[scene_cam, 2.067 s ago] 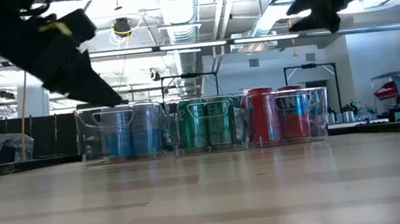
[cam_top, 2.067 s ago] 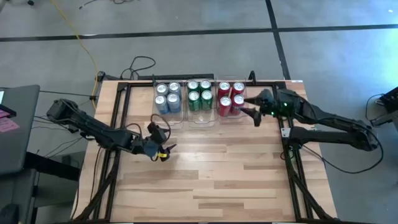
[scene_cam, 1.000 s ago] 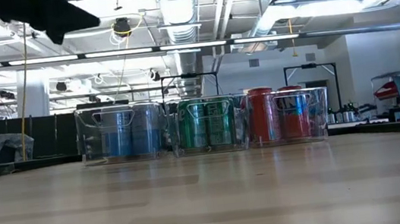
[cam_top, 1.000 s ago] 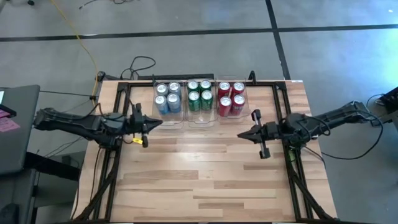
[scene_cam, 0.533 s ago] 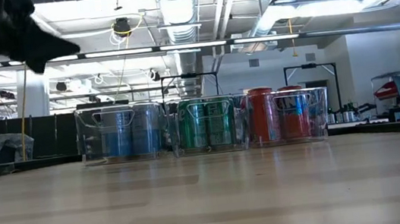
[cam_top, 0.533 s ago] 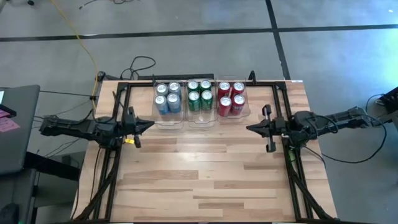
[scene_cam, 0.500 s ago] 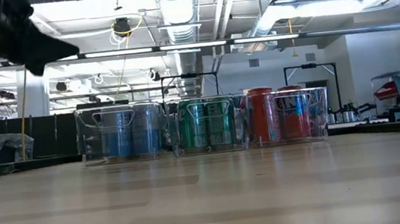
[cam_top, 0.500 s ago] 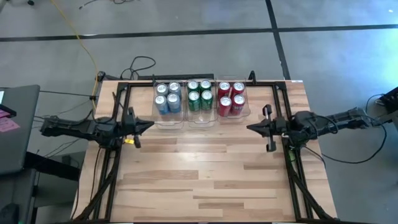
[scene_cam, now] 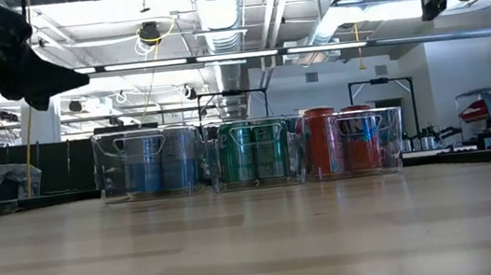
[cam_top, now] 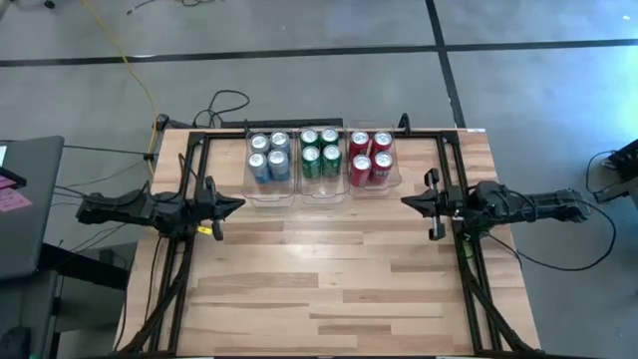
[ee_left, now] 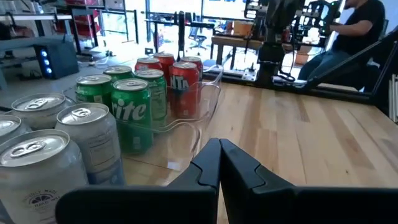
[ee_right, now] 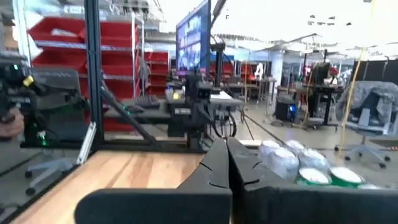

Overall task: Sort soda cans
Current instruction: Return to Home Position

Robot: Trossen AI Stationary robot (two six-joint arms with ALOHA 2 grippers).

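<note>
Both arms have drawn back since two seconds ago: the right gripper (cam_top: 408,202), which then hung spread beside the red cans (cam_top: 370,157), and the left gripper (cam_top: 235,203), which was nearer the middle of the table (cam_top: 329,289), now sit over the table's side edges, each arm stretched level and pointing inward at the other. In the left wrist view the fingers (ee_left: 208,165) are pressed together with nothing between them, and the right wrist view shows that arm's fingers (ee_right: 214,165) closed on nothing as well. The cans stand sorted at the far side of the table in a row of clear bins. Four blue-and-silver cans (cam_top: 268,157) are in the left bin (cam_top: 269,191), four green cans (cam_top: 319,151) in the middle bin (cam_top: 321,190), and the four red ones in the right bin (cam_top: 373,188) — all upright, two by two. Neither gripper touches a bin; both are well apart from the cans. Beyond the table, the left wrist view catches a seated person (ee_left: 351,28) at a bench.
</note>
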